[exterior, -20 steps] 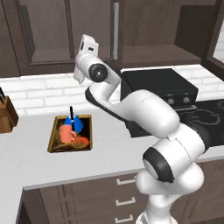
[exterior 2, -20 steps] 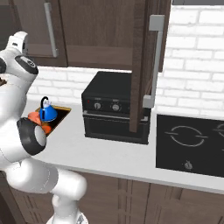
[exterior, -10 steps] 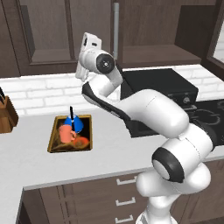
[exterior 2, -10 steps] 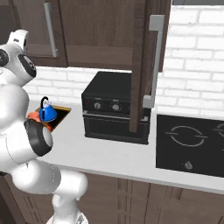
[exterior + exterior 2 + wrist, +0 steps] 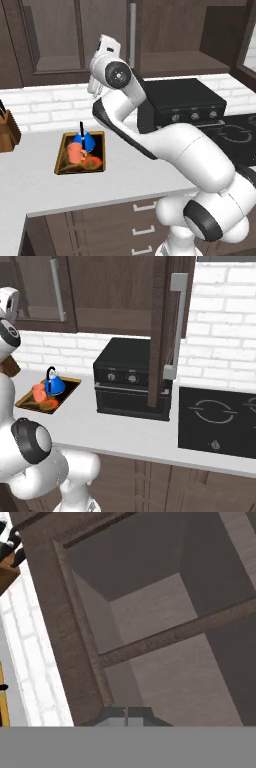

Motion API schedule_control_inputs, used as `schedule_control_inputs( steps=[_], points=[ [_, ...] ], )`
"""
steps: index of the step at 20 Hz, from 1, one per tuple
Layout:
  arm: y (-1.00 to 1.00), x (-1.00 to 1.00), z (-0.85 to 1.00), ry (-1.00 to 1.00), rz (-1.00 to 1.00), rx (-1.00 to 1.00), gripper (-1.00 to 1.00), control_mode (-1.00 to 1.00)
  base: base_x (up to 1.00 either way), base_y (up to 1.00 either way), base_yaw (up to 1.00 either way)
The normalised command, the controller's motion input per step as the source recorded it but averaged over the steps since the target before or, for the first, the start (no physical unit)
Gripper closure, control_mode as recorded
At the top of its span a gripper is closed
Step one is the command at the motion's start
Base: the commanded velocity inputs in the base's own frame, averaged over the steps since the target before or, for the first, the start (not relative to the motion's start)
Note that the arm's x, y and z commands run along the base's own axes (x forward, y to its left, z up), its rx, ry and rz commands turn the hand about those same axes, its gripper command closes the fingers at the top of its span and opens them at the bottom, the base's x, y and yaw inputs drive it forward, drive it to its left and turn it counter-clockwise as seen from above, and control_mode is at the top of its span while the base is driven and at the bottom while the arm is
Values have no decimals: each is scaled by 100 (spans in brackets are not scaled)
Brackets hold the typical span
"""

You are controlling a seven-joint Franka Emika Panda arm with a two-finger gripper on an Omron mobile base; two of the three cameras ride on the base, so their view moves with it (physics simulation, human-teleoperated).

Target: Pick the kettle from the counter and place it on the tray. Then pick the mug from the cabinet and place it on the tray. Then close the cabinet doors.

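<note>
- Left base view: kettle [image 5: 86, 141] and mug [image 5: 75, 152] on the tray [image 5: 64, 155] on the tabletop [image 5: 30, 185], kettle partly hidden behind mug; hand [image 5: 93, 90] near cabinet [image 5: 55, 35], fingers unreadable.
- Right base view: cabinet door [image 5: 161, 331] swung open, cut off at top.
- Hand view: shelf [image 5: 175, 632] close ahead; fingertips barely visible, apart or together impossible to tell.

Matt dark wood cabinet [image 5: 150, 637]
</note>
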Motion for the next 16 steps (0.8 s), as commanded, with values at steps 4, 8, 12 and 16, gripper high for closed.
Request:
schedule_control_inputs(
  steps=[4, 8, 12, 16],
  points=[
    [-22, -100, 3, 0, -9, 0, 100, -100, 0, 0, 0],
    [-45, -100, 6, 0, -1, 0, 100, -100, 0, 0, 0],
    [-67, -100, 11, 0, 0, 10, 100, -100, 0, 0, 0],
    [-68, -62, 2, -10, 3, 28, 100, -100, 0, 0, 0]
  ],
)
